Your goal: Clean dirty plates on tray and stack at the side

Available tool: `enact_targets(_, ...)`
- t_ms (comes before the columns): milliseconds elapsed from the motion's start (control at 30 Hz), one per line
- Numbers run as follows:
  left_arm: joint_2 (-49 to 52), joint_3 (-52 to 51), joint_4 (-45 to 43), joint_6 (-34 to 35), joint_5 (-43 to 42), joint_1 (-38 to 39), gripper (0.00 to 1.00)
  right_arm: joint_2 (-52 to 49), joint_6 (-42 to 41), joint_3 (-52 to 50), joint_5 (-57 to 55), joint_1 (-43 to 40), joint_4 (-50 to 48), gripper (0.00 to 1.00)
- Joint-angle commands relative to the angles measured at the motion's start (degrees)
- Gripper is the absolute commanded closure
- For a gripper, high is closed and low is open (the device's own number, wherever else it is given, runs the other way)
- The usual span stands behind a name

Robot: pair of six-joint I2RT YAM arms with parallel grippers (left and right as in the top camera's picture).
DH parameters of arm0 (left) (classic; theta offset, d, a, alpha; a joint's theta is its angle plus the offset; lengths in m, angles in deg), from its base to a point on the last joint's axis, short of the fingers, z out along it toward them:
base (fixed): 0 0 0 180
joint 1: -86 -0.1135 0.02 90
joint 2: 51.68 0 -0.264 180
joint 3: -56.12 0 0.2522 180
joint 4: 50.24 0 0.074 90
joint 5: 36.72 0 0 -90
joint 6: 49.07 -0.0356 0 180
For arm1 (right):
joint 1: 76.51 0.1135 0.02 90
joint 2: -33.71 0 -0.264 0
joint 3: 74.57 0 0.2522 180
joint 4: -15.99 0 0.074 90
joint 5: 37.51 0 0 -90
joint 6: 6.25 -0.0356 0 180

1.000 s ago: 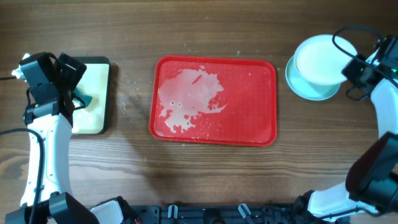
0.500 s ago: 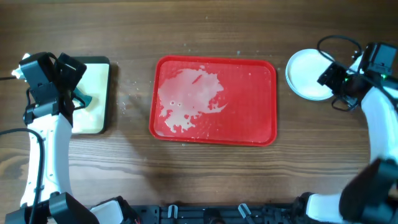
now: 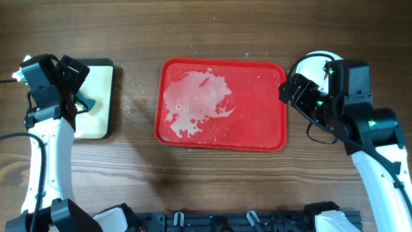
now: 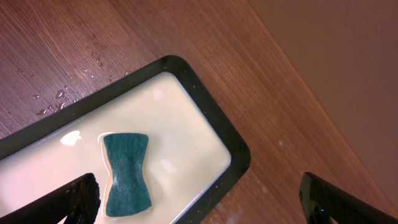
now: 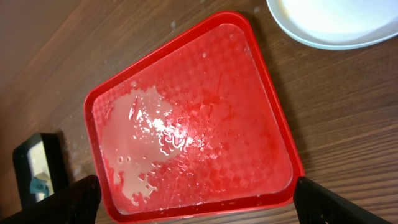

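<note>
The red tray [image 3: 257,116] lies mid-table with a whitish wet film over its left half and no plate on it. The plates [image 3: 314,62] sit stacked on the table right of the tray, mostly hidden under my right arm. The stack's white top rim shows in the right wrist view [image 5: 336,18]. My right gripper [image 3: 291,90] hangs open and empty over the tray's right edge. In its own view, the right gripper [image 5: 199,208] looks down on the tray [image 5: 249,124]. My left gripper [image 3: 74,82] is open and empty.
A dark-rimmed cream tray [image 3: 103,116] sits at the far left under my left gripper [image 4: 202,202], with a teal sponge [image 4: 127,174] lying in it. Water droplets dot the wood [image 3: 135,103] between the two trays.
My right gripper has opened and let go of the white plate on the stack. The right arm then swung left toward the red tray. The left arm has not moved.
</note>
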Motion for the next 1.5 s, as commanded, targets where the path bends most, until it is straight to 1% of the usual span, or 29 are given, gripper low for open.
enact_targets(0,0.11,0.37,-0.15,-0.09,-0.02,-0.07,0.00,-0.17,-1.09,0.15,0.24,0.17,-0.20,0.00)
enact_targets(133,0.11,0.37,-0.15,-0.09,-0.02,-0.07,0.00,3.19,-0.92,-0.22,-5.42,0.20,-0.22,0.00)
enact_targets(200,0.11,0.37,-0.15,-0.09,-0.02,-0.07,0.00,6.93,1.95,-3.72,-5.77,0.13,-4.07,0.00)
enact_targets(267,0.11,0.37,-0.15,-0.09,-0.02,-0.07,0.00,12.79,6.40,-12.11,-5.46,0.13,-14.95,0.00)
enact_targets(333,0.11,0.37,-0.15,-0.09,-0.02,-0.07,0.00,19.58,9.70,-24.74,-4.33,0.13,-30.75,0.00)
enact_targets(367,0.11,0.37,-0.15,-0.09,-0.02,-0.07,0.00,24.26,11.26,-33.77,-3.37,0.13,-41.59,0.00)
enact_targets(433,0.11,0.37,-0.15,-0.09,-0.02,-0.07,0.00,29.70,11.96,-44.44,-3.37,0.09,-53.70,0.00)
enact_targets(500,0.11,0.37,-0.13,-0.09,-0.02,-0.07,0.00,34.49,12.46,-53.11,-3.41,0.09,-61.94,0.00)
enact_targets(600,0.11,0.37,0.04,-0.09,-0.02,-0.07,0.00,40.33,12.46,-61.16,-3.41,0.07,-68.65,0.00)
enact_targets(767,0.11,0.37,0.04,-0.09,-0.02,-0.07,0.00,49.92,13.07,-66.64,-3.54,-1.14,-68.67,0.00)
enact_targets(867,0.11,0.37,0.04,-0.09,-0.02,-0.07,0.00,54.34,14.12,-66.62,-2.29,-3.98,-65.05,0.00)
enact_targets(1033,0.11,0.37,0.04,-0.09,-0.02,-0.07,0.00,59.60,16.83,-66.62,-2.32,-4.44,-57.72,0.00)
enact_targets(1133,0.11,0.37,0.04,-0.09,-0.02,-0.07,0.00,62.38,22.21,-66.62,-2.36,-4.44,-55.25,0.00)
enact_targets(1200,0.11,0.37,0.04,-0.09,-0.02,-0.07,0.00,65.07,28.41,-66.62,-2.34,-4.42,-55.19,0.00)
enact_targets(1267,0.11,0.37,0.04,-0.09,-0.02,-0.07,0.00,65.79,32.92,-66.62,-2.34,-4.42,-55.17,0.00)
enact_targets(1367,0.11,0.37,0.04,-0.09,-0.02,-0.07,0.00,65.79,36.61,-66.62,-2.82,-4.44,-55.15,0.00)
enact_targets(1467,0.11,0.37,0.04,-0.09,-0.02,-0.07,0.00,65.79,37.81,-66.62,-3.15,-4.44,-55.04,0.00)
